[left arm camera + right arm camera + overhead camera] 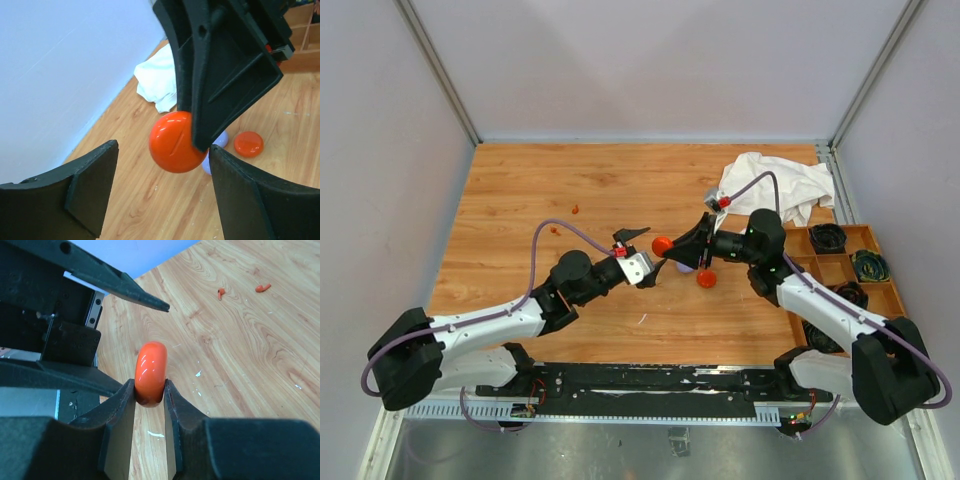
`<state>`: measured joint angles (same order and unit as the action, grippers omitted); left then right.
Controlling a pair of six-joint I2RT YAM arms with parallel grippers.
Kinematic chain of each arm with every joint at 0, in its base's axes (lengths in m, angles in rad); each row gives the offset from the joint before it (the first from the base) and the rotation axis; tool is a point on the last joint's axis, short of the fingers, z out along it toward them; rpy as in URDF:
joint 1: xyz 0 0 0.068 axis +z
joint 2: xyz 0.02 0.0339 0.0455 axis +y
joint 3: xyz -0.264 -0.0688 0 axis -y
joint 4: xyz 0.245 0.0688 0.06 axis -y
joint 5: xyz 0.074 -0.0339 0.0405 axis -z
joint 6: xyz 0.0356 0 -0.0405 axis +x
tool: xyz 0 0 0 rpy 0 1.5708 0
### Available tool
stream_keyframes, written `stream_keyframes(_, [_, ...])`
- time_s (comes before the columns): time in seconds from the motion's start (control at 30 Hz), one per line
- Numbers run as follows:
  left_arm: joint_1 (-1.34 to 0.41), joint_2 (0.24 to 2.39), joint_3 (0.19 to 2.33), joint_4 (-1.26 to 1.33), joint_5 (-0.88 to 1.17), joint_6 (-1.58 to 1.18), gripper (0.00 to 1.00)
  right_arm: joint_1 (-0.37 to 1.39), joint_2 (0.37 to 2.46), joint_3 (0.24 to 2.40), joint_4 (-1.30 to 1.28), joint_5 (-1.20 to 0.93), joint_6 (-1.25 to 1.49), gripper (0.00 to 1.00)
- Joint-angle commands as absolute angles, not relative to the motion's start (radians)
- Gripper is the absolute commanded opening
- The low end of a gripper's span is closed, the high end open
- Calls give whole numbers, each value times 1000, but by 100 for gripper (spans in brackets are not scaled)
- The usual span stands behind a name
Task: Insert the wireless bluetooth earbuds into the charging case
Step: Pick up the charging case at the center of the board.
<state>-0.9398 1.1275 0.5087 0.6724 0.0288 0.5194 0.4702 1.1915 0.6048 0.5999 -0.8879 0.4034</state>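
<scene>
Right claw (150, 392): clenched on an orange-red disc (151, 371), which was gripped on edge between both fingers and held clear above the tabletop (240, 355).
Left claw (162, 149): released; its two fingers stood wide apart, one on each side of the held disc, and the left-hand finger was plainly clear of it.
Orange-red earbuds (220, 293): two tiny pieces lay on the bare tabletop, near each other and well apart from both claws.
Second orange-red disc (248, 144): lay flat on the tabletop, near a lavender round piece (221, 139) that was partly hidden behind the right claw.
White cloth (775, 185): lay crumpled at the far right of the tabletop.
Compartment tray (850, 262): stood at the right edge and held dark coiled items, too small to identify.
</scene>
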Motion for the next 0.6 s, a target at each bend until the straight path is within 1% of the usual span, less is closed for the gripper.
stream_keyframes(0.0, [-948,1080,489,727,0,473,81,449,1126,564,659,-891,317,1])
stream_keyframes(0.07, [-948,1066,490,707,-4,452,87,445,1106,552,664,-899,289,1])
stream_keyframes(0.17, [-948,1035,498,671,-11,419,89,443,1081,532,667,-918,241,1])
stream_keyframes(0.37, [-942,1002,533,591,10,369,90,443,1048,488,727,-956,197,1])
stream_keyframes(0.57, [-880,973,544,542,143,296,90,443,1051,469,783,-996,196,1])
